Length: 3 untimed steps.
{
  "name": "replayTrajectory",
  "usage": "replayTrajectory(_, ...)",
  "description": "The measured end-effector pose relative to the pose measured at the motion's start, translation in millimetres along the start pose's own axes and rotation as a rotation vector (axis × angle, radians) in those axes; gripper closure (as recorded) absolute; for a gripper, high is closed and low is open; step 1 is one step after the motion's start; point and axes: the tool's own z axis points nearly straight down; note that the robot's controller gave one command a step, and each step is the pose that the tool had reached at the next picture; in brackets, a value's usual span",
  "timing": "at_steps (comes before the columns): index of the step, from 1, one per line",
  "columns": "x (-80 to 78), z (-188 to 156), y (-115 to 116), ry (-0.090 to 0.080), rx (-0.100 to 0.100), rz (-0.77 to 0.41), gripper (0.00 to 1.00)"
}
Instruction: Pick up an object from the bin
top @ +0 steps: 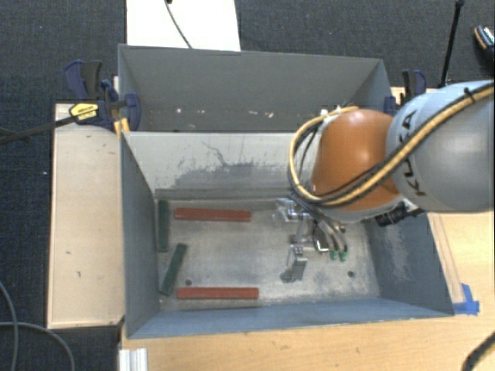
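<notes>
Grey metal bin (402,261), dark carpet (46,22) around. You see the gripper (295,267) low over its scuffed floor, right of centre; you cannot tell its grip. Nearest, a red-brown bar (218,292) lies near-left.

We see open floor in the bin (232,253) between the far red stick (213,216) and near red stick (218,292); green sticks (162,225) hug the left wall (arm (433,161) crowds the right).
</notes>
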Motion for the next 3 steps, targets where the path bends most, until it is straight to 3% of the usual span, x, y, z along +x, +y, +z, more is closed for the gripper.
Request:
replayTrajectory(1, -50.3, 79.2, -129.9, -0.009, 0.004, -0.025, 0.00)
replayTrajectory(2, -74.9, 75.7, -151.1, -0.012, 0.002, -0.086, 0.00)
replayTrajectory(3, -37.8, 76.9, -112.7, -0.006, 0.000, -0.393, 0.00)
